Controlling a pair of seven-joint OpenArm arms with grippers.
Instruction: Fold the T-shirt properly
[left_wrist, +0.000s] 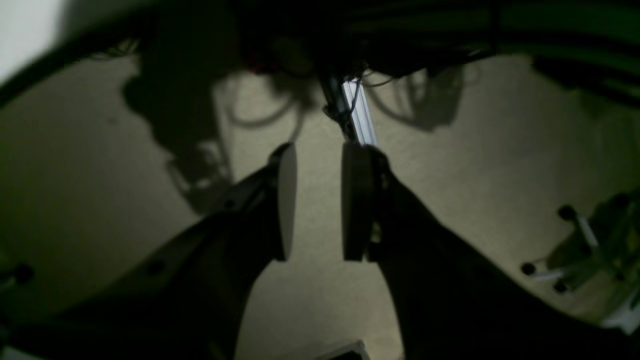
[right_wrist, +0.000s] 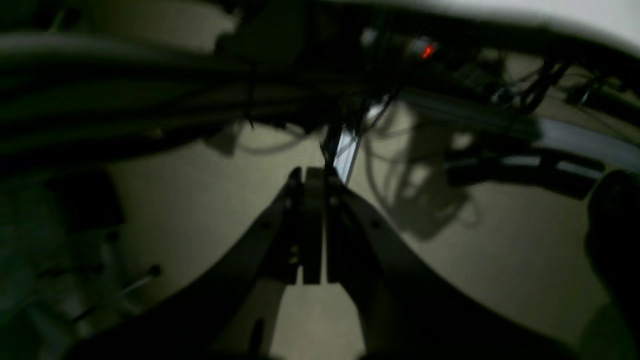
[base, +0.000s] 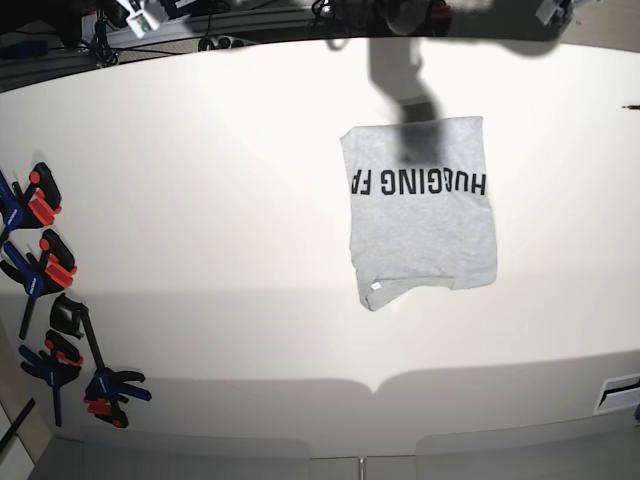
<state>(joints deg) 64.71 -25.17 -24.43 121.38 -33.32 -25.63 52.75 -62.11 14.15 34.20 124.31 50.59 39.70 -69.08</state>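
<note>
Left end effector (left_wrist: 317, 202) shows its pads parted with nothing between them; right end effector (right_wrist: 314, 232) has its pads pressed together, empty. Both hang above floor. T-shirt (base: 420, 215) lies folded, lettering upward, right of centre on the white desk (base: 200, 200).

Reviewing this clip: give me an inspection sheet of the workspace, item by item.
Surface: white table, bare apart from the items below.
Job's things: grey T-shirt lies folded to a rough rectangle, black lettering up, one lower corner sticking out.
Clutter: red, blue and black clamps along the table's edge, left in the base view.
Grippers: left gripper fingers apart, holding nothing; right gripper fingers shut, empty. Both hang off the table over the floor.
Cables: dark cable bundles under the table edge; loose wires at the far rim.
Surroundings: beige floor; dim wrist views.
</note>
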